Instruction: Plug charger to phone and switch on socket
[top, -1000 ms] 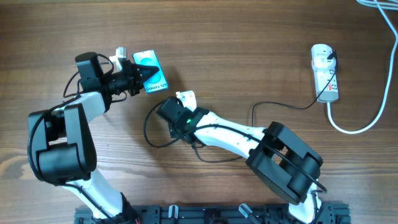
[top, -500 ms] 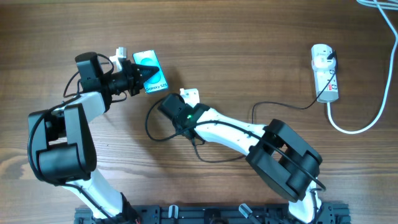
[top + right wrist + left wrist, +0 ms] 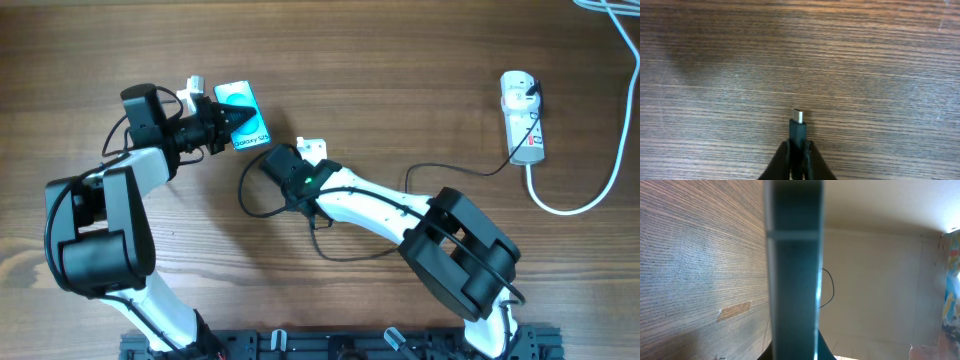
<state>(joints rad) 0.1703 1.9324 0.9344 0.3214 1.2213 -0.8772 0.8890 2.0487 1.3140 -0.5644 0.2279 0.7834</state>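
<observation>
The phone (image 3: 246,115), teal-screened with white edging, is held off the table at the upper left by my left gripper (image 3: 224,123), which is shut on it. In the left wrist view the phone (image 3: 794,270) shows edge-on as a dark teal upright band. The charger is a thin black cable (image 3: 330,252) looping across the middle of the table, its plug (image 3: 534,95) sitting in the white socket (image 3: 519,112) at the far right. My right gripper (image 3: 270,163) sits just below and right of the phone. In its wrist view the right gripper (image 3: 798,148) is shut on the charger's connector (image 3: 798,129), the metal tip (image 3: 798,115) pointing forward.
A thick white cord (image 3: 600,190) curves from the socket off the table's top right corner. The charger cable's slack loops lie under and beside my right arm (image 3: 380,210). The wooden table (image 3: 400,60) carries nothing else.
My right gripper has closed from wide open onto the charger's connector and shifted slightly away from me and to the right. The left arm and the phone have not moved.
</observation>
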